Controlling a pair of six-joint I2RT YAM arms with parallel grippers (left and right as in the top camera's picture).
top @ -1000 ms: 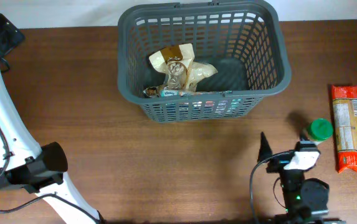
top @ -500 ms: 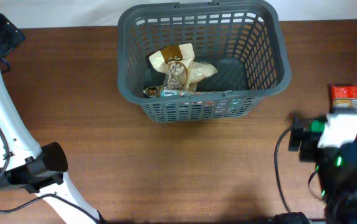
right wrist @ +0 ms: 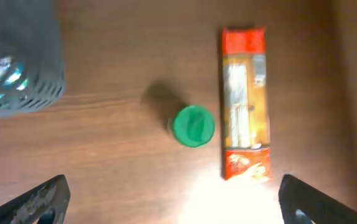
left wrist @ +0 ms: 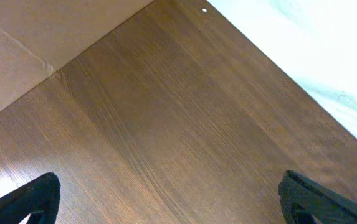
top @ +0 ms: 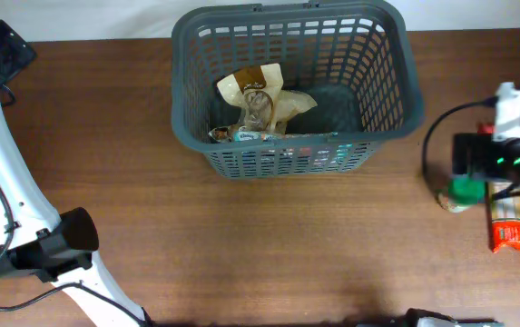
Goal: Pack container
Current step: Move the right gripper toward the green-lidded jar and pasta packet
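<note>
The dark grey basket point(top: 282, 160) stands at the back middle of the table, with tan and clear food packets point(top: 258, 98) in it. Its corner shows in the right wrist view point(right wrist: 17, 68). A green-lidded jar point(top: 465, 190) stands right of the basket, beside a red and orange pasta packet point(top: 512, 234). My right arm point(top: 514, 145) hovers above them. My right gripper point(right wrist: 173, 205) is open and empty, high over the jar point(right wrist: 194, 126) and packet point(right wrist: 245, 102). My left gripper point(left wrist: 169, 202) is open and empty over bare table.
The left arm point(top: 24, 227) runs along the table's left side. The table's far edge and a pale wall point(left wrist: 315, 50) show in the left wrist view. Bare wood point(top: 269, 245) lies in front of the basket.
My right arm has swung from the front of the table back and to the right, and now covers part of the pasta packet. The left arm and basket have not moved.
</note>
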